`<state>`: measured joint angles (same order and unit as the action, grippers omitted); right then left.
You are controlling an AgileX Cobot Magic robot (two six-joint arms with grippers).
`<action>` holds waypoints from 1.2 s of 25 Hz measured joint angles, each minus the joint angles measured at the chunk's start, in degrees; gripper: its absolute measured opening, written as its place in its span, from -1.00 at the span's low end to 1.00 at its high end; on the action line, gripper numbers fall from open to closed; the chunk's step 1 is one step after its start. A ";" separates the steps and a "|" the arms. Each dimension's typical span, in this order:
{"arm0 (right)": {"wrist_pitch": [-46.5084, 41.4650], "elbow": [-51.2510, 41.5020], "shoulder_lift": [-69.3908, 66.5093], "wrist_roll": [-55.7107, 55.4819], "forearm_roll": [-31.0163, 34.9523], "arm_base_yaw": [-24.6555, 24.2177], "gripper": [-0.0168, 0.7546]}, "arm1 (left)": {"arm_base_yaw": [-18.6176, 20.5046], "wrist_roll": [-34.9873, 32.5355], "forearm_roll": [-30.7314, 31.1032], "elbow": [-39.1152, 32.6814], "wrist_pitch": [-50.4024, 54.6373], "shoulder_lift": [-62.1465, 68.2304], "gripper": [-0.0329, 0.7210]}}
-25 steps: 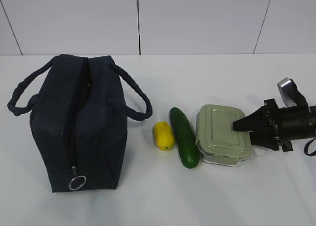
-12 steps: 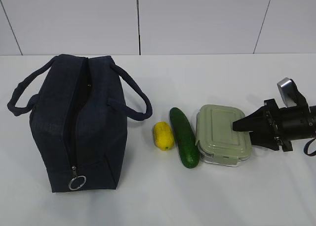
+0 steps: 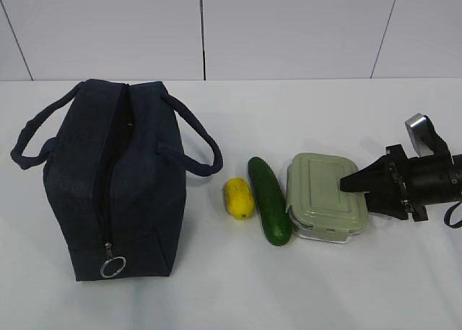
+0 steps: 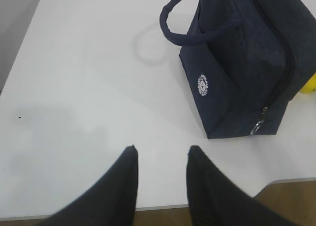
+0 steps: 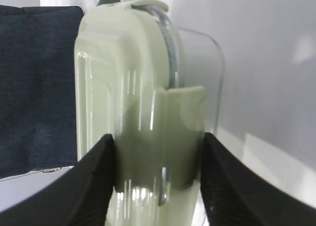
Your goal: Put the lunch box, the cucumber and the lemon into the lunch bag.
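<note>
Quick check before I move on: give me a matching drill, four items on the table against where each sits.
Items:
1. dark navy fabric lunch bag
2. small yellow oval lemon
3. dark green curved cucumber
4. clear lunch box with sage-green lid

Places:
A. between lemon and lunch box
B. far left, zipper open
C. between the right gripper's fingers
D. just right of the bag

Pairs: 1-B, 2-D, 3-A, 4-C

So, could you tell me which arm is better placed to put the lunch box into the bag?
The right: its jaws flank the lunch box. The left gripper hangs open over bare table beside the lunch bag.
</note>
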<state>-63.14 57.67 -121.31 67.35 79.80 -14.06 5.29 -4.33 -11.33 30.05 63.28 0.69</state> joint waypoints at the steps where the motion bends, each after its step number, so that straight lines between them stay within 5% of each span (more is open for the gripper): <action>1: 0.00 0.00 0.00 0.00 0.00 0.00 0.06 | 0.00 0.00 -0.12 0.00 0.00 0.00 -0.28; 30: 0.00 0.00 0.00 0.13 0.00 0.00 0.06 | 0.00 0.00 -10.28 1.84 -3.04 4.74 -0.28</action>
<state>-63.14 57.67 -121.31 67.48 79.80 -14.06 5.29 -4.33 -21.61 31.90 60.25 5.43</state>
